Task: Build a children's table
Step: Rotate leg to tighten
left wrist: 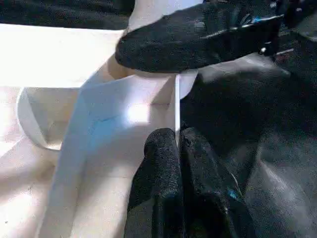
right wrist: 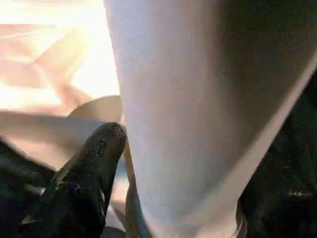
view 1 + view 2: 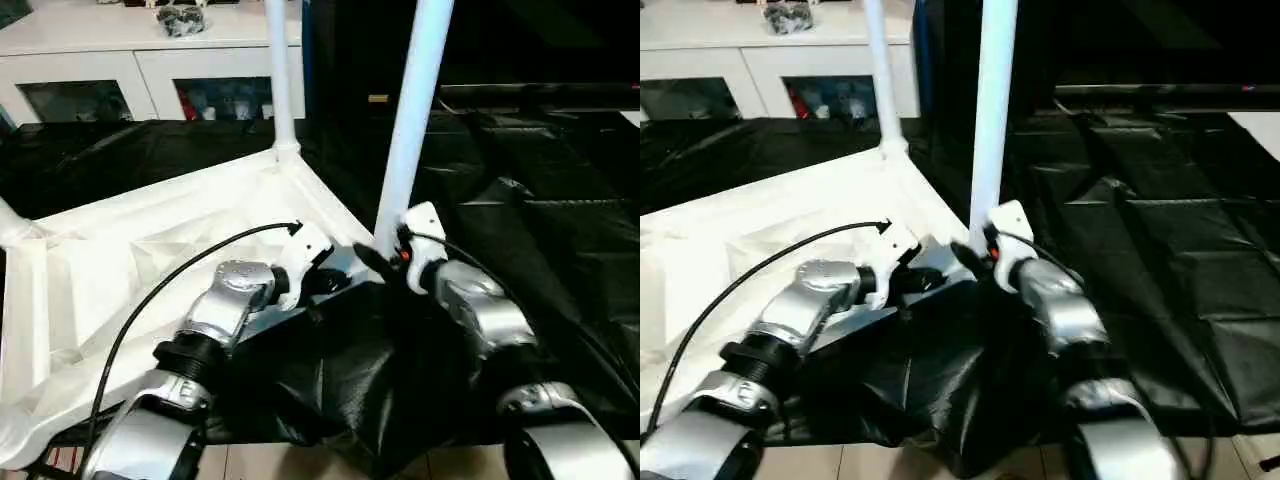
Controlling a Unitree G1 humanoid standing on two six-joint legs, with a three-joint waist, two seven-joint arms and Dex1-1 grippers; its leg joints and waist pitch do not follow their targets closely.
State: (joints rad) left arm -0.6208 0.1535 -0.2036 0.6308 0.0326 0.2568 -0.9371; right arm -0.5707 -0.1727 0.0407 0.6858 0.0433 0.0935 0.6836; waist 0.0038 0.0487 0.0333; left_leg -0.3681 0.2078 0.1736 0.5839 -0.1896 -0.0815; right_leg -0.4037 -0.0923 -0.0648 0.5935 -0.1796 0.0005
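The white tabletop [image 3: 150, 250] lies upside down on the black sheet [image 3: 560, 230], with one leg [image 3: 280, 80] already standing in its far corner. The left gripper [image 1: 178, 148] is closed, pinching the tabletop's thin edge wall, while the right gripper [image 3: 385, 262] hugs the bottom of another leg [image 3: 410, 120] at the near corner socket. The plastic looks light, stiff and slippery, so the leg is best held low down near the socket.
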